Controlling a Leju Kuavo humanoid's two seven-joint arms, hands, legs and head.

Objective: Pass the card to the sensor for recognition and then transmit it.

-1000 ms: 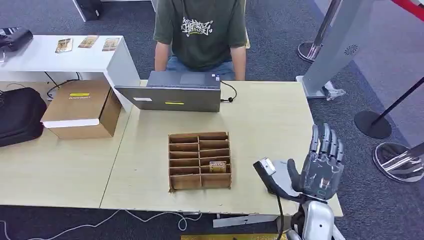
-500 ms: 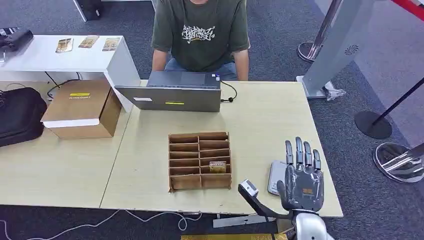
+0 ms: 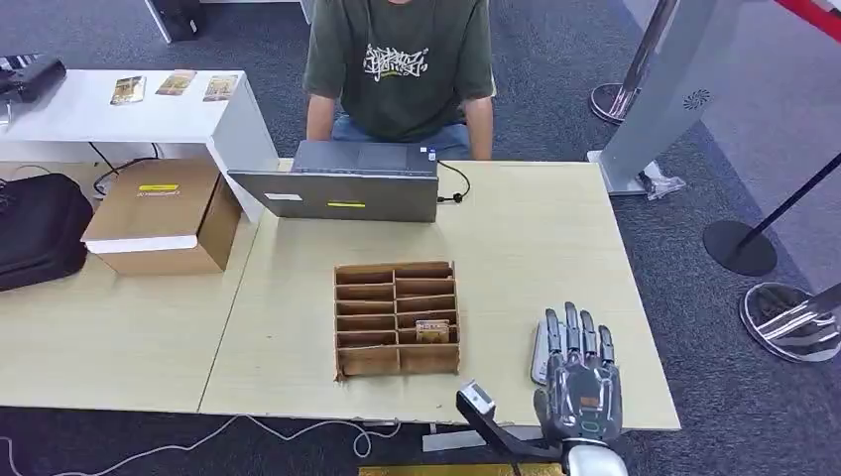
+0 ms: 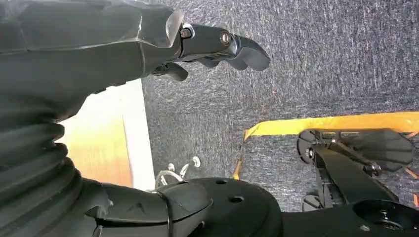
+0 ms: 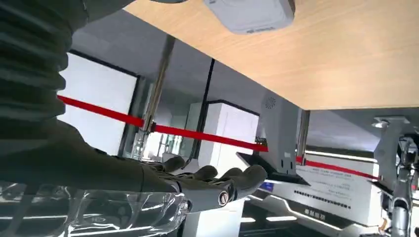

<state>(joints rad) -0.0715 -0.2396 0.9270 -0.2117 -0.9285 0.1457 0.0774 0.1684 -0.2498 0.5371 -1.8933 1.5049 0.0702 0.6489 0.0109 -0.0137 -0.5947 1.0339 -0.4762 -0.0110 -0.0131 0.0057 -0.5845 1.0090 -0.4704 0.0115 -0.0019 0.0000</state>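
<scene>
The right hand [image 3: 581, 382] hovered flat, fingers spread and empty, over the grey sensor [image 3: 543, 349] near the surface's front edge. The card [image 3: 430, 328] sat in the cardboard organizer [image 3: 396, 318], well apart; reaching across, the hand risked knocking the sensor or jostling the thin dividers.

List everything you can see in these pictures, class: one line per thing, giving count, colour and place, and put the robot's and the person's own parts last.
table: one, light wood, centre.
cardboard organizer: one, brown, many compartments, mid-table.
card: one, brownish, in a right-hand compartment of the organizer.
sensor: one, grey-white, on the table near its right front, partly behind the right hand.
laptop: one, grey, far edge of the table.
cardboard box: one, brown, on the left table.
bag: one, black, far left.
white table: one, upper left, with three small cards.
person: one, green shirt, behind the laptop.
right hand: grey, fingers apart, empty, at the table's front right.
left hand: dark, hanging over grey carpet, empty.
</scene>
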